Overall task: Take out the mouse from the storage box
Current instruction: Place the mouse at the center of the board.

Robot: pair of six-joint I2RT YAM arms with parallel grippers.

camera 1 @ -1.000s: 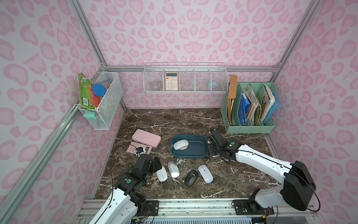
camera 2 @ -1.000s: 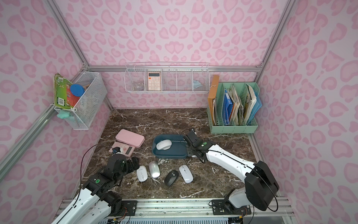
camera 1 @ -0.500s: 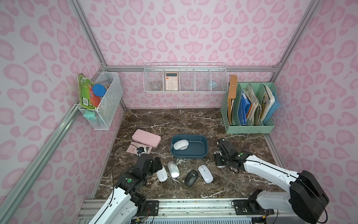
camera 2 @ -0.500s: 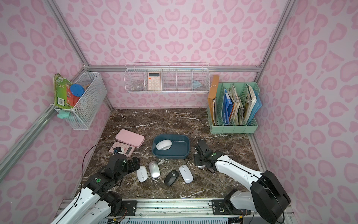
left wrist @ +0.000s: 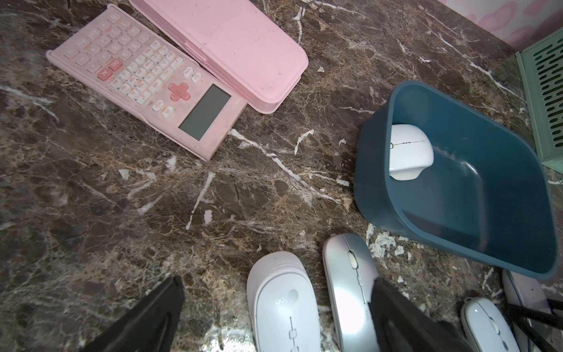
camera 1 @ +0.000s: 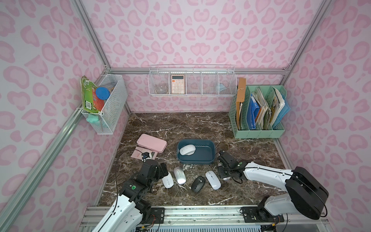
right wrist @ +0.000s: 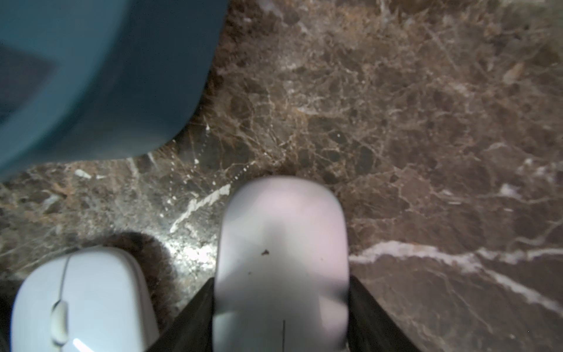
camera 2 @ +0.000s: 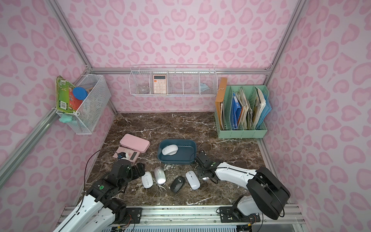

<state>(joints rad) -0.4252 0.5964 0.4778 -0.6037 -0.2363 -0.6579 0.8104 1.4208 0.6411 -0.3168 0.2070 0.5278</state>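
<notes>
Right gripper (right wrist: 280, 286) brackets a pale mouse (right wrist: 280, 231) on the table (right wrist: 426, 122) near the storage box (camera 1: 195, 160), grip impossible to tell; left gripper (left wrist: 277, 280) spread wide.

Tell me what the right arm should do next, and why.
Probably open the right gripper: its held mouse is down by the table, outside the box, beside a white mouse. A last mouse lies inside.

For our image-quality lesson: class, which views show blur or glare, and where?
Right wrist view: box blurred, pinkish mouse soft, glare on the table beside it. Left wrist view: sharp, with table glare by the white mouse. Both top views: evenly lit, sharp.
</notes>
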